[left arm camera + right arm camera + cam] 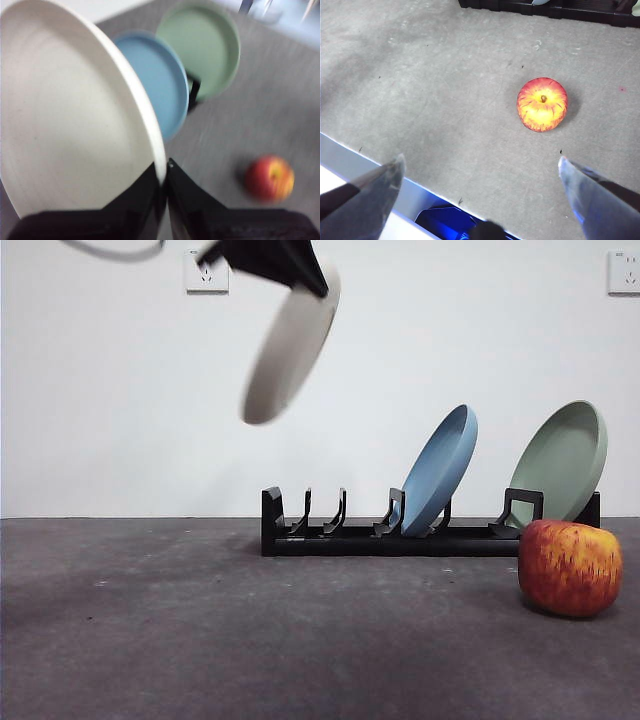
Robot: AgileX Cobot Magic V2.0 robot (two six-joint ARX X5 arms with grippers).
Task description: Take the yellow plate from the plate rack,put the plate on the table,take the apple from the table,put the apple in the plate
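My left gripper [163, 176] is shut on the rim of the yellow plate [70, 115], a pale cream plate. In the front view the gripper [300, 275] holds that plate [290, 345] tilted, high in the air, above and left of the black plate rack [400, 538]. The rack's left slots stand bare. The red and yellow apple [570, 567] sits on the dark grey table [200, 640] at the right, in front of the rack's right end. My right gripper [480, 170] is open, above the table's edge, short of the apple [542, 104].
A blue plate [440, 468] leans in the rack's middle slot and a sage-green plate [560, 460] in its right slot. Both show in the left wrist view, blue [155, 85] and green [202, 47]. The table's near edge [385, 170] lies under my right gripper.
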